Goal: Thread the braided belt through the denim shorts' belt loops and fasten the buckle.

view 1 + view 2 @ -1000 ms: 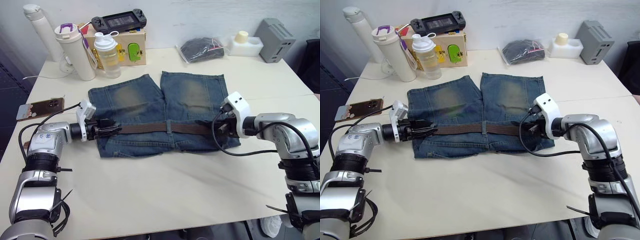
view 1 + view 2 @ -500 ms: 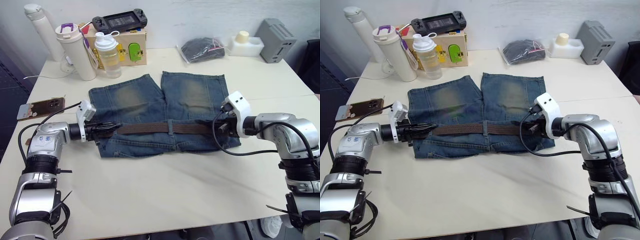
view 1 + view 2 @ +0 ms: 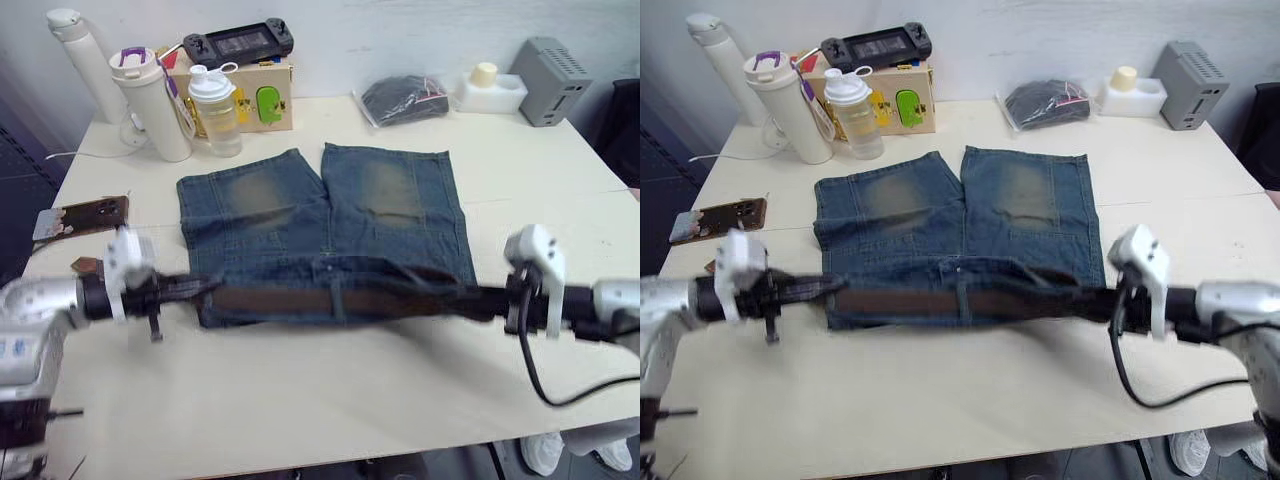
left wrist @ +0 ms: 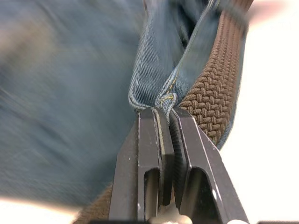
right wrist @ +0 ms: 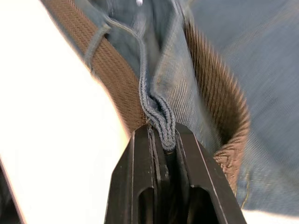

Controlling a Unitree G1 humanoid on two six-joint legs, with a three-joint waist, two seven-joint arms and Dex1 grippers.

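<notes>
Across the middle of the frame, the denim shorts lie on the table with the braided belt running along the waistband through the belt loops. The left gripper, at the left of the frame, has its fingers pinched nearly shut on the waistband's folded edge beside the belt. The right gripper, at the right, is likewise clamped on a fold of waistband denim. The buckle cannot be made out. Both cloth and strap look soft, light and limp, so they will likely sag between the holds; gripping at the stitched waistband ends, as now, seems soundest, since that doubled hem is least likely to slip. Compared with half a second earlier, both grippers have moved outward and toward the lower edge of the frame, drawing the waistband taut and dragging it nearer the front of the table, while the legs have stretched out behind.
</notes>
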